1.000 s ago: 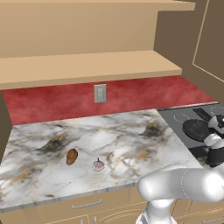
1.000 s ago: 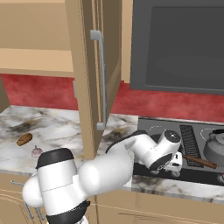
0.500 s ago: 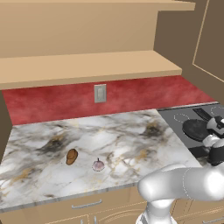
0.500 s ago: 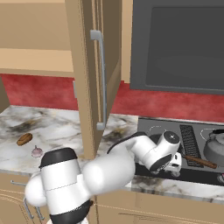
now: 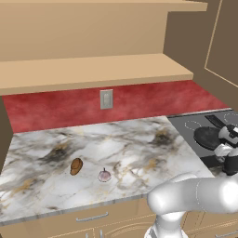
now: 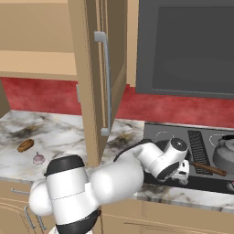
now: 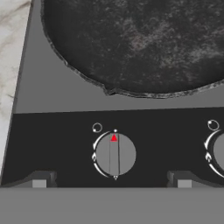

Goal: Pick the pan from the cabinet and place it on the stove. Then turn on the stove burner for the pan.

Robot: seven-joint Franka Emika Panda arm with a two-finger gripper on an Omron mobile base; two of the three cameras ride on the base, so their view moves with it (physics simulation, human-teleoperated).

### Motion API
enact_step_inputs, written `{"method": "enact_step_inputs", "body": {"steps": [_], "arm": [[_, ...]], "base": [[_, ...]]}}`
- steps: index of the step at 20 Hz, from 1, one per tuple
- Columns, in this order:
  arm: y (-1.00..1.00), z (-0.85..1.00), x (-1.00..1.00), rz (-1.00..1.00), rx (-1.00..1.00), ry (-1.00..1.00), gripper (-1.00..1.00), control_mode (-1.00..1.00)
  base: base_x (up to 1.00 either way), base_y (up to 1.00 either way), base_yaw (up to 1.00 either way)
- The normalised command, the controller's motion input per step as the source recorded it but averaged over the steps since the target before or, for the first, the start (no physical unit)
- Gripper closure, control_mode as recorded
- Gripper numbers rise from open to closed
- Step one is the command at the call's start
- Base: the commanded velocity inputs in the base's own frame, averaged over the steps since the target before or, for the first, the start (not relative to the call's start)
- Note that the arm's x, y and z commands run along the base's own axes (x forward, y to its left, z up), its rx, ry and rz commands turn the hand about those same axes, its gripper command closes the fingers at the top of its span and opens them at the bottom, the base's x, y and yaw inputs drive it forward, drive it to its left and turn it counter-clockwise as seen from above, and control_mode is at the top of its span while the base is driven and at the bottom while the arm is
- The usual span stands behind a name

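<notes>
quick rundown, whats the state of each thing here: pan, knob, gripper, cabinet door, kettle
pan: set flat on the stove, out of the cabinet
knob: red marker pointing straight up at the dot, untouched
gripper: open, fingertips either side of the knob, holding nothing
cabinet door: swung open
kettle: upright on the stove's right side

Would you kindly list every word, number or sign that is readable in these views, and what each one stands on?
No words, brands or numbers are readable.
Red triangle pointer: on the knob, aimed at a white dot on the stove front panel.
Small white circle symbol: above and left of that knob.
Similar circle: by the second knob.
</notes>
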Motion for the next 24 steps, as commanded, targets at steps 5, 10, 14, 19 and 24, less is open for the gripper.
{"method": "enact_step_inputs", "body": {"steps": [5, 10, 14, 19, 24], "arm": [[0.0, -0.09, 0.08, 0.0, 0.0, 0.0, -1.0, -1.0], [0.0, -0.09, 0.06, 0.0, 0.0, 0.0, -1.0, -1.0], [0.02, -0.04, 0.02, 0.0, 0.0, 0.0, -1.0, -1.0], [0.04, -0.01, 0.0, 0.0, 0.0, 0.0, -1.0, -1.0], [0.07, -0.05, 0.0, 0.0, 0.0, 0.0, -1.0, -1.0]], "base": [[0.0, 0.0, 0.0], [0.0, 0.0, 0.0], [0.0, 0.0, 0.0], [0.0, 0.0, 0.0], [0.0, 0.0, 0.0]]}}
